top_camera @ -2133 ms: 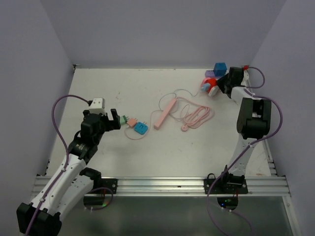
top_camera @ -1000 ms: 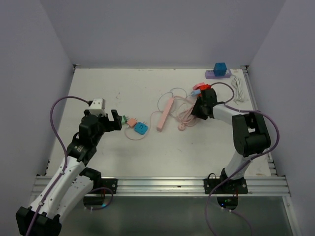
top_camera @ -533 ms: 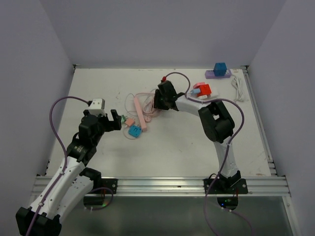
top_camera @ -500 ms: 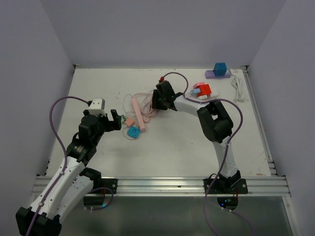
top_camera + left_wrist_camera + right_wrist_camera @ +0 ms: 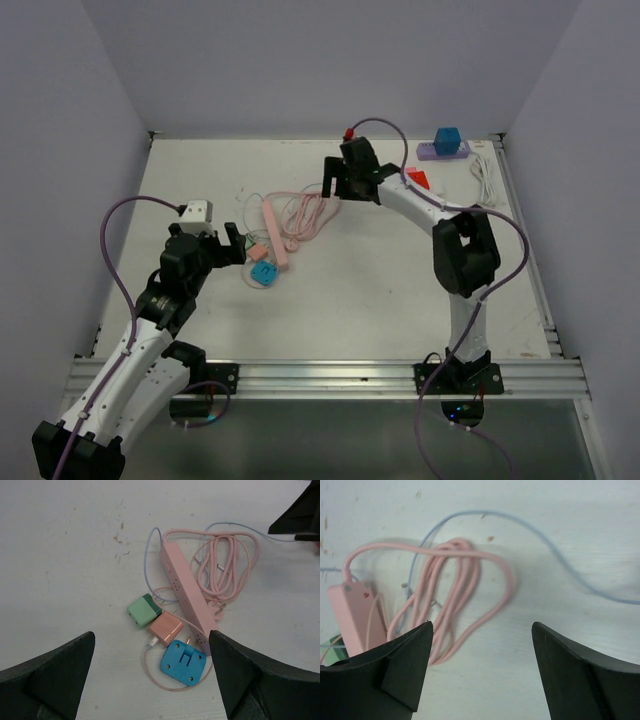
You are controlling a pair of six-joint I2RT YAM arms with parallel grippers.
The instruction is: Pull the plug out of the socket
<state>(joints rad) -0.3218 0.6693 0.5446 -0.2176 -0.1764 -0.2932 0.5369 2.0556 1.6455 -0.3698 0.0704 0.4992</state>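
One long, flat pink plastic power strip (image 5: 187, 597) lies on the scuffed white table (image 5: 350, 300), with its thick pink rubbery cord (image 5: 227, 565) gathered in one loose coil beside it. Three small boxy plastic pieces cluster at the strip's near end. They are a green adapter (image 5: 144, 611), a salmon adapter (image 5: 165, 627) close to the strip's side, and a blue plug block (image 5: 183, 661) lying flat just beside the strip, metal prongs showing. One thin pale-blue wire (image 5: 560, 555) curves past the coil. At the far right sit one purple strip (image 5: 443, 151) carrying one blue cube (image 5: 447, 136), one red piece (image 5: 418, 180) and one white bundled cable (image 5: 484, 180). The left gripper (image 5: 151, 640) hovers over the adapters with its jaws spread wide and empty. The right gripper (image 5: 482, 630) hangs above the coil, jaws well apart, holding nothing.
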